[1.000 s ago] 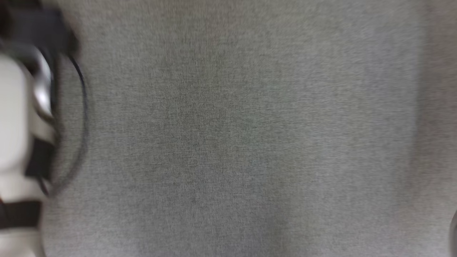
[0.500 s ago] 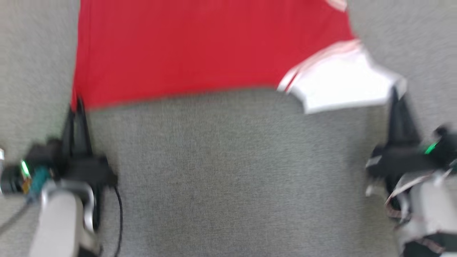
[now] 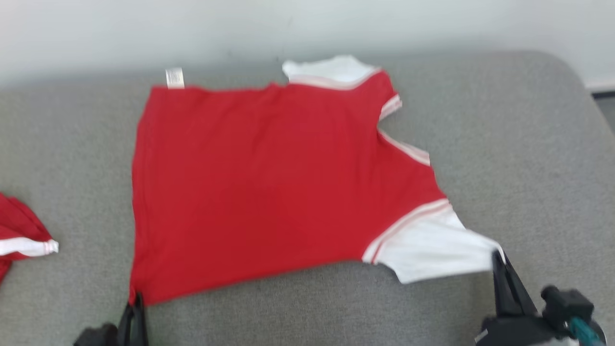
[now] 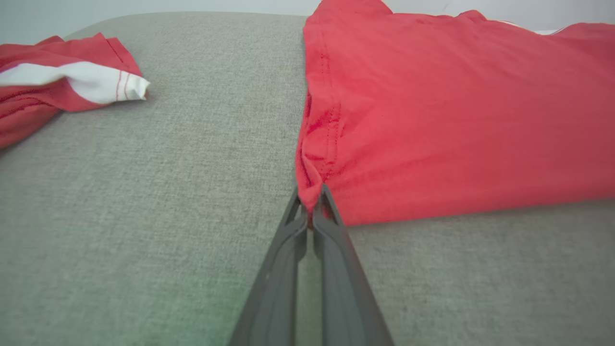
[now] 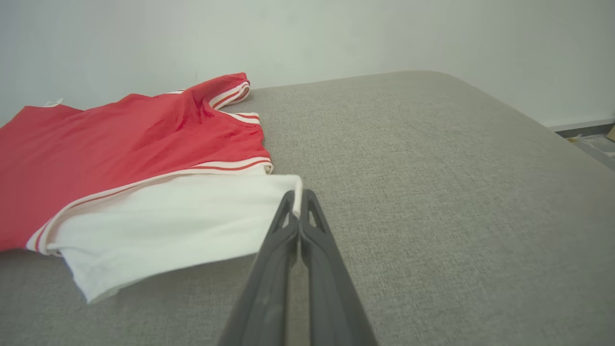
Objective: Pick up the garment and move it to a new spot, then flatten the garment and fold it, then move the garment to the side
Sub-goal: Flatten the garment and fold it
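Observation:
The garment (image 3: 269, 187) is a red T-shirt with white sleeves, spread flat on the grey cushion, collar to the right. My left gripper (image 3: 137, 300) is shut on its near left hem corner, and the left wrist view shows red cloth (image 4: 432, 110) bunched between the tips of the left gripper (image 4: 311, 197). My right gripper (image 3: 497, 257) is shut on the edge of the near white sleeve (image 3: 432, 250). In the right wrist view the right gripper (image 5: 299, 197) pinches that sleeve's (image 5: 168, 221) corner, lifted a little off the cushion.
A second red and white garment (image 3: 21, 233) lies crumpled at the cushion's left edge, also in the left wrist view (image 4: 53, 81). A pale wall (image 3: 307, 24) runs behind. The grey cushion (image 3: 519, 144) curves down at its right edge, with floor (image 5: 591, 142) beyond.
The head camera has tilted up from bare cushion to the whole shirt and the wall. Both grippers keep their hold on the shirt's near corners.

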Motion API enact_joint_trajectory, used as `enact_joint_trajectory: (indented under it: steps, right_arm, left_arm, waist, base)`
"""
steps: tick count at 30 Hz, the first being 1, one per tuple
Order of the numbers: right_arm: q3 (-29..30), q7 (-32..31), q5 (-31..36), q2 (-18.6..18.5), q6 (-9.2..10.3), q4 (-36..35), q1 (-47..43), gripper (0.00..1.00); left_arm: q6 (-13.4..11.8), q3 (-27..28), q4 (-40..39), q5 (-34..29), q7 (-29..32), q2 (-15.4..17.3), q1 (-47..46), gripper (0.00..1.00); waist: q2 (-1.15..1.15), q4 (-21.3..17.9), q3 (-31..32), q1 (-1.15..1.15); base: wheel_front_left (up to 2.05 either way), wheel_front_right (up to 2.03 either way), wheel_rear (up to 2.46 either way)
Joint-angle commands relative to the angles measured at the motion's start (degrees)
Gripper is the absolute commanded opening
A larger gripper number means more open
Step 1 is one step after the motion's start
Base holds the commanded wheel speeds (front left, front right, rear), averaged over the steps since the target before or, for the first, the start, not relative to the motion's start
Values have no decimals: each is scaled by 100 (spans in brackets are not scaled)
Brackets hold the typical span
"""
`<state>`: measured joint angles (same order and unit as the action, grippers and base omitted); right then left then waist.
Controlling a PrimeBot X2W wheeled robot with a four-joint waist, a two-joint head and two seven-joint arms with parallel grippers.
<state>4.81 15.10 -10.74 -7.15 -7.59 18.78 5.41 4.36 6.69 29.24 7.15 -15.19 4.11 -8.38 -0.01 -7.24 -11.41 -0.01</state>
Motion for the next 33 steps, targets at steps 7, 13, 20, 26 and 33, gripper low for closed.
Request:
enact_joint_trajectory:
  steps: [7, 13, 20, 26, 33]
  right_arm:
    - [227, 5, 196, 109, 20, 168, -837, 0]
    - [115, 5, 248, 196, 20, 219, -1320, 0]
    - [23, 6, 219, 237, 20, 239, -1712, 0]
    - [41, 6, 174, 225, 20, 121, -1765, 0]
    - [26, 5, 119, 227, 19, -311, -1416, 0]
  left_arm:
    - [126, 175, 113, -66, 1, -54, 762, 0]
    - [180, 216, 121, -3, 0, -101, 1235, 0]
    - [227, 107, 183, 95, 0, -107, 1604, 0]
    - [251, 21, 35, 179, -1, -111, 1539, 0]
    - [250, -22, -389, 222, -1, -114, 1232, 0]
  waist:
    - [1, 8, 1110, 1]
    - [1, 27, 1307, 1]
    - [1, 62, 1382, 1]
    - [1, 100, 1296, 1]
    - [1, 116, 1112, 1]
  base:
    - [0, 0, 0]
    - [0, 0, 0]
    - [0, 0, 0]
    - [0, 0, 0]
    - [0, 0, 0]
